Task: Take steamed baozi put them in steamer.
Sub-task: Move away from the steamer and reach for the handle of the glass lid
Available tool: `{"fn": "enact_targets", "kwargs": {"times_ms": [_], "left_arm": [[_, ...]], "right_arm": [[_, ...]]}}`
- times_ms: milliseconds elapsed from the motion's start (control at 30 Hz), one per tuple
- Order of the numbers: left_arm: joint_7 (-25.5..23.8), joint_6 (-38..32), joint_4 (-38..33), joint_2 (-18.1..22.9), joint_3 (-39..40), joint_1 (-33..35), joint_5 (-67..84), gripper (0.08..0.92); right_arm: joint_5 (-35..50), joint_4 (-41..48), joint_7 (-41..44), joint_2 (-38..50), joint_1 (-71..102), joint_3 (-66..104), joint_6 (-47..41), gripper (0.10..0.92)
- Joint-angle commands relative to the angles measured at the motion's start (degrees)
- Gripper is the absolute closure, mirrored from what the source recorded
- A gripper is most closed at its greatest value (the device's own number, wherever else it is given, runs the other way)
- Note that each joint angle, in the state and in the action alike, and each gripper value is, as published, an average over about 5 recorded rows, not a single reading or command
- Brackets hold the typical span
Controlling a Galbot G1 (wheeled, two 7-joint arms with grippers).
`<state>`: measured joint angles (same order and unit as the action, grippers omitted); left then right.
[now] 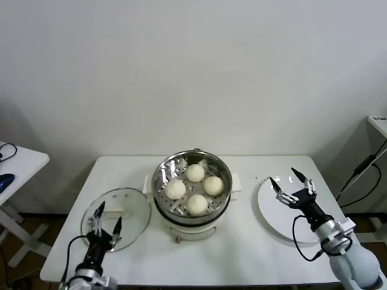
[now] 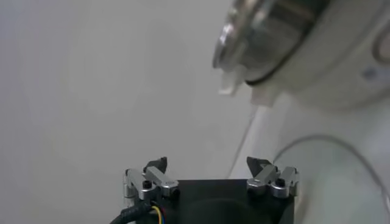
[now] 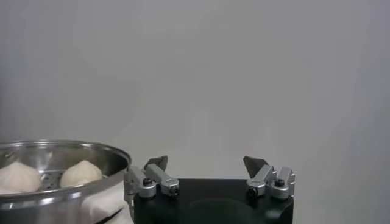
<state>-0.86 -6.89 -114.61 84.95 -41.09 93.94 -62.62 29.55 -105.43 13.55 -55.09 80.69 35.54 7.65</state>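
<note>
The steamer (image 1: 192, 187) stands in the middle of the white tabletop (image 1: 242, 254), on its white base. Four steamed baozi (image 1: 195, 173) lie inside on the perforated tray, close to each other: one at the far side, one at the left (image 1: 175, 189), one at the right (image 1: 213, 185) and one at the near side (image 1: 197, 205). In the right wrist view two of the buns (image 3: 79, 173) show behind the shiny rim of the steamer (image 3: 61, 182).

The left tool (image 1: 106, 221) hangs above the glass lid (image 1: 130, 208), which lies flat on the tabletop just beside the steamer, on its left. Its fingers are spread and hold nothing. The right tool (image 1: 291, 182) is over the white plate (image 1: 269, 211), which lies to the right of the steamer. Its fingers are also spread wide and nothing is between them. A second small table (image 1: 24, 160) stands farther to the left.
</note>
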Motion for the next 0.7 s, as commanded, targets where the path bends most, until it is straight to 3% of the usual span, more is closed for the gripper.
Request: {"fn": "enact_targets", "kwargs": {"times_ms": [33, 700], "left_arm": [[3.11, 2.97, 7.1, -0.56, 0.21, -4.95, -23.3, 0.177], [4.71, 4.33, 20.6, -0.86, 1.28, -14.45, -24.77, 0.177]], "right_arm": [[-1.15, -0.3, -0.97, -4.9, 3.59, 3.87, 1.71, 0.203], [-2.46, 1.26, -1.04, -5.06, 0.63, 4.28, 0.44, 0.203]]}}
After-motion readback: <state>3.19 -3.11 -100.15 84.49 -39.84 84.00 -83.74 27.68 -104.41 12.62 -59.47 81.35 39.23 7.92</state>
